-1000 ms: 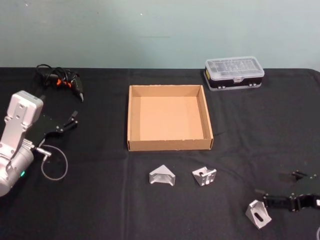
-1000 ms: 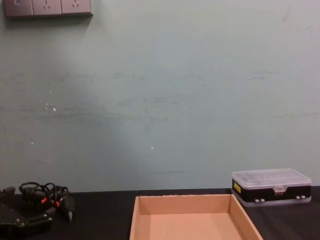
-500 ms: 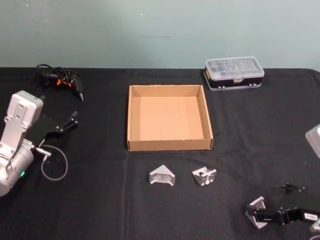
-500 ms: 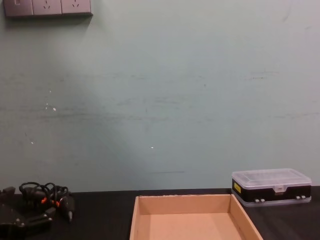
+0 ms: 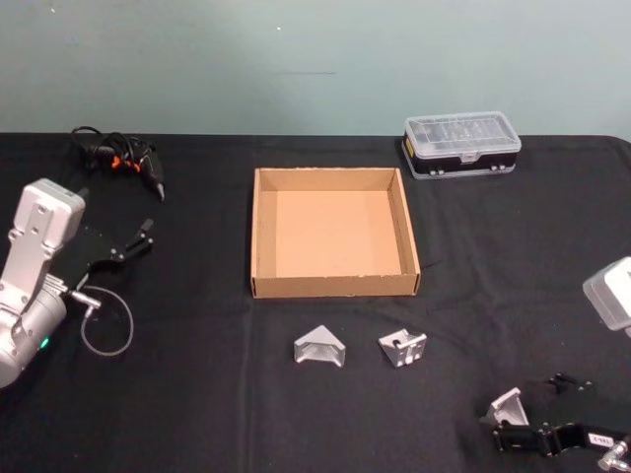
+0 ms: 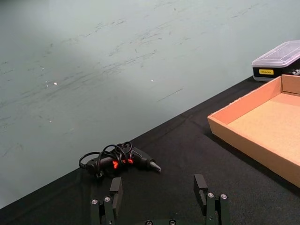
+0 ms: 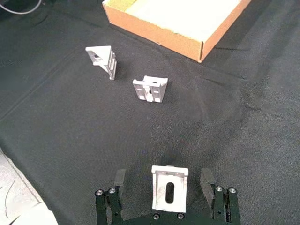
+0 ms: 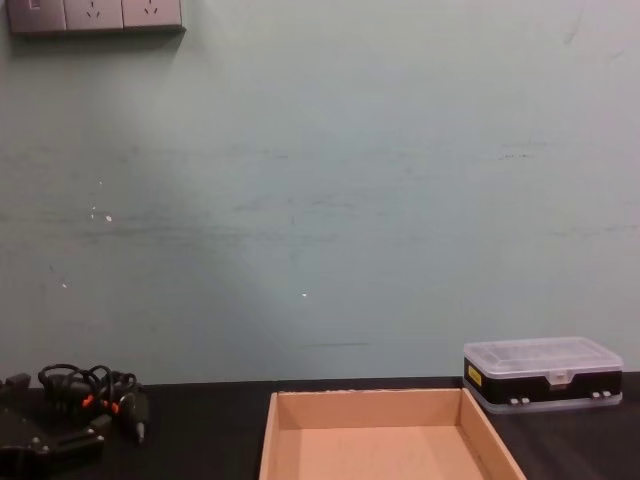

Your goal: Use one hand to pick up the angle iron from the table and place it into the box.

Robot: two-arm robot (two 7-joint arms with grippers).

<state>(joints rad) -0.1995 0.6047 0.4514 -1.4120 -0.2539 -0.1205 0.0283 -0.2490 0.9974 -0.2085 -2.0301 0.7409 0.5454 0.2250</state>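
Three silver angle irons lie on the black table [image 5: 207, 394] in front of the tan box [image 5: 335, 287]: one [image 5: 319, 347], a second [image 5: 402, 347], and a third [image 5: 506, 405] near the front right. My right gripper [image 5: 534, 414] is low at that third iron. In the right wrist view the iron [image 7: 169, 188] rests on the table between the open fingers [image 7: 120, 178], with a gap on each side. My left gripper [image 5: 133, 242] is parked at the table's left, open and holding nothing [image 6: 158, 190].
A black plastic case with a clear lid [image 5: 461, 144] stands behind the box on the right. A black corded tool [image 5: 120, 158] lies at the back left, and a cable loop [image 5: 105, 331] hangs by the left arm. The box is empty [image 7: 187, 9].
My right gripper has dropped toward the near table edge and stands open around the front-right angle iron, its grey arm segment now showing at the right edge. The left arm has not moved.
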